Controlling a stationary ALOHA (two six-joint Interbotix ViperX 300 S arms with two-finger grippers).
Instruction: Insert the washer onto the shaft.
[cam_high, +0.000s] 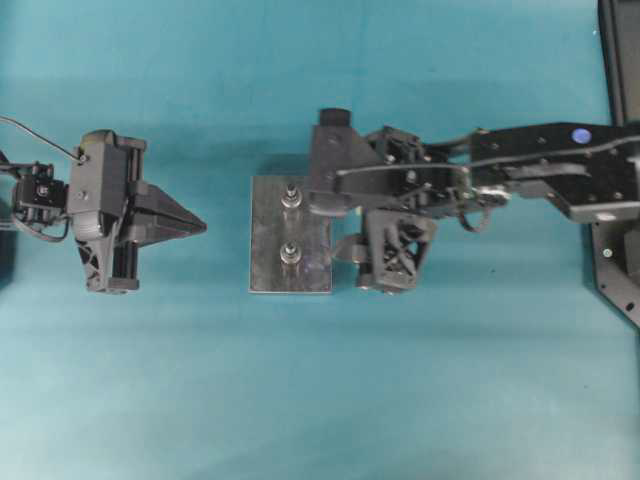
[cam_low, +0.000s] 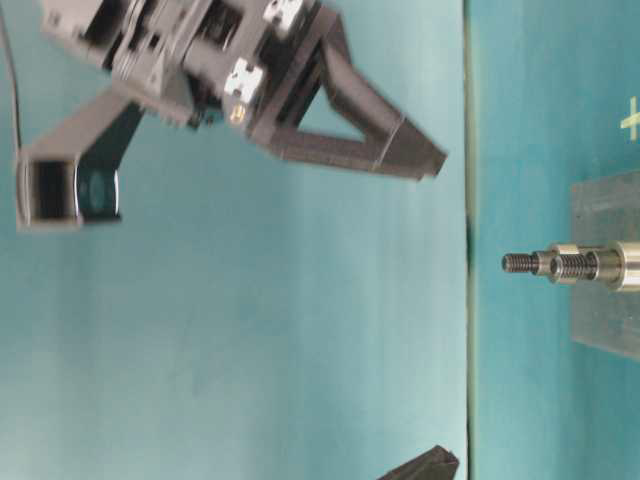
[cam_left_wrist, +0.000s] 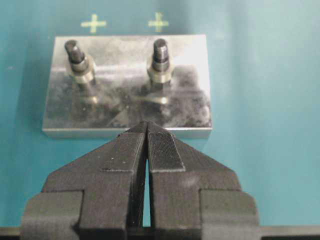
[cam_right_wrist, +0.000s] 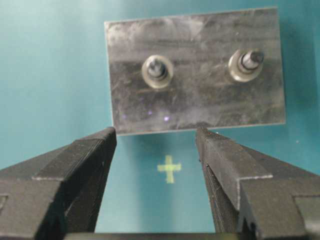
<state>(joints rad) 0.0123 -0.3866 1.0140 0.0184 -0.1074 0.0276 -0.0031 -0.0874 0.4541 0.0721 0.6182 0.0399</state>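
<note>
A grey metal plate lies mid-table with two upright threaded shafts, one farther back and one nearer the front. In the right wrist view each shaft has a silvery washer-like ring round its base. My right gripper hovers open at the plate's right edge, with nothing between its fingers. My left gripper is shut and empty. It points at the plate from the left, a short way off it.
Yellow cross marks sit on the teal cover beside the plate, one under my right gripper and one more, both off the plate's right side. Black equipment stands at the table's right edge.
</note>
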